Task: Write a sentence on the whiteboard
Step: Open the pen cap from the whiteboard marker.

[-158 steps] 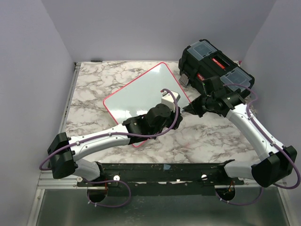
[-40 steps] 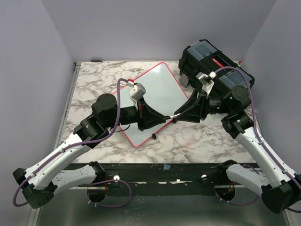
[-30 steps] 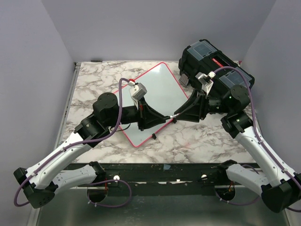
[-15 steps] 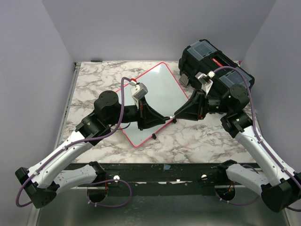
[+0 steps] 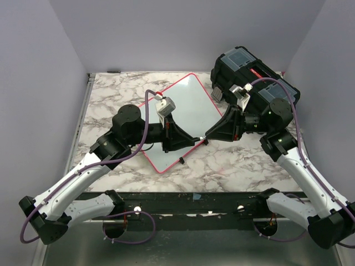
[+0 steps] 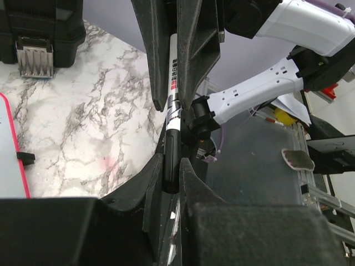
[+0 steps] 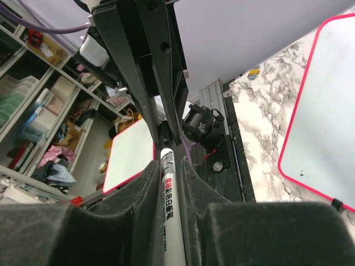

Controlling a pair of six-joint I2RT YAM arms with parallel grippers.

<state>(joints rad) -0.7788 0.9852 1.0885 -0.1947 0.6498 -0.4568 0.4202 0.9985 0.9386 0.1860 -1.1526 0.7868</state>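
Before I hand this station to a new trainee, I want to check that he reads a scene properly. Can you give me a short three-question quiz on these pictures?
1. True or false: the whiteboard already bears writing.
2. How many grippers are closed on the marker? A none; B one; C both.
3. What stands on the table at its far right corner?
Key: 1 false, the part in view is blank. 2 C, the left gripper and the right gripper each clamp it. 3 the black toolbox.
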